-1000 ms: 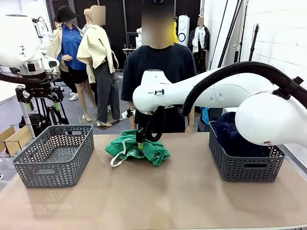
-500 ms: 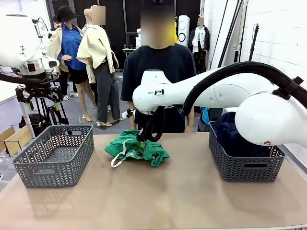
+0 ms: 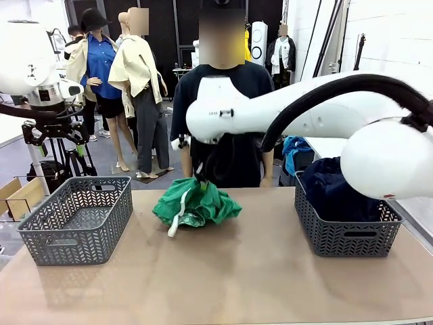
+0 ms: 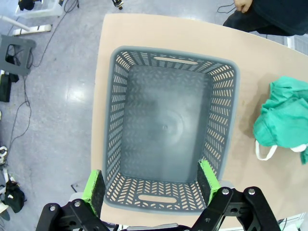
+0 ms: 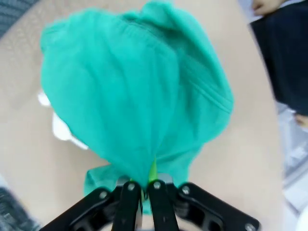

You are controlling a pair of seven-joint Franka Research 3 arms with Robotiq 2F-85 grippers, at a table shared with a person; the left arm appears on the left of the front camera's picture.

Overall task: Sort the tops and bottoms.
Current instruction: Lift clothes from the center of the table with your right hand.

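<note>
The green cloth runs off the right edge of the left wrist view. The navy clothes sit partly hidden behind the right arm.

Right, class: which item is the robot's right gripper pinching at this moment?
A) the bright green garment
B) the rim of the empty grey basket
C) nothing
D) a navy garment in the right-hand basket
A: the right gripper is shut on a fold of the green garment, which peaks up beneath it.

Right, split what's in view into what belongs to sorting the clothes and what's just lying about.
Belongs to the job:
green garment, pinched in the right gripper
navy garments in the right basket
left basket

Just lying about:
wooden crate
blue cloth behind the table
</note>
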